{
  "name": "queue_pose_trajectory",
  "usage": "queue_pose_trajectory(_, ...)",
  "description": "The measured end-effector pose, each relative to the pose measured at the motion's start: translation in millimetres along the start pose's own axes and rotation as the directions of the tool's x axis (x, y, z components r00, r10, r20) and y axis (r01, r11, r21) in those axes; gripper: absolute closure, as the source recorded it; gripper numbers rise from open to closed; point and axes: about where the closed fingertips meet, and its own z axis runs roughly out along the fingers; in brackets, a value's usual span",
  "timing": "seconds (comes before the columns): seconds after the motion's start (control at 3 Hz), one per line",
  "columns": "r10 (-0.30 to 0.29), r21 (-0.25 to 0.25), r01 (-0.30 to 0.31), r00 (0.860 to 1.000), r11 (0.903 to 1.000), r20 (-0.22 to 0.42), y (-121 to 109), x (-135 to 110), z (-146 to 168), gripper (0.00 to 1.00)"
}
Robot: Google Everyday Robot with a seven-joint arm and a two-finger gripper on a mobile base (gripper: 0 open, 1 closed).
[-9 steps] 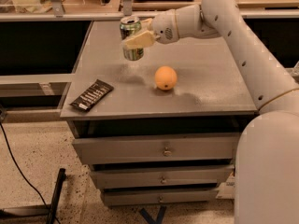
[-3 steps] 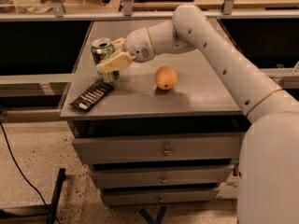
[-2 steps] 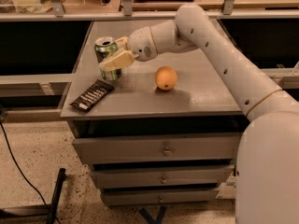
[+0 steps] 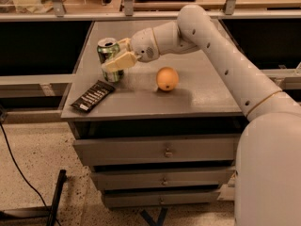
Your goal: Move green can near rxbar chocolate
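Camera view: one grey cabinet top [image 4: 202,91] with drawers [image 4: 141,150] below, the arm reaching in from the right.
Gripper [image 4: 114,56]: over the left rear part of the top, jaws opening around the middle of the can, one pale finger [image 4: 120,60] lying over its front.
Can [image 4: 107,48]: green, upright or nearly so, between the jaws; its base sits at or just above the surface (which of the two I cannot tell).
Bar [image 4: 93,96]: dark wrapper with white lettering, flat at the front-left corner, just in front of the can and apart from it.
Orange [image 4: 167,78]: to the right of the can, well clear of both.
Step in hand: setting the can down beside the bar – the task looks nearly done.
Doing it well: bring the base flat onto the top before letting go, keeping it level so it does not tip.
Release: open the jaws fully, then lift straight up – a sideways pull could knock the can onto the bar.
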Motion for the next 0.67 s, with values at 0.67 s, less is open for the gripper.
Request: queue_pose_trajectory(0.67,-0.001,-0.032,0.002,1.000,0.9995,0.016,8.0,-0.6,5.5,0.11)
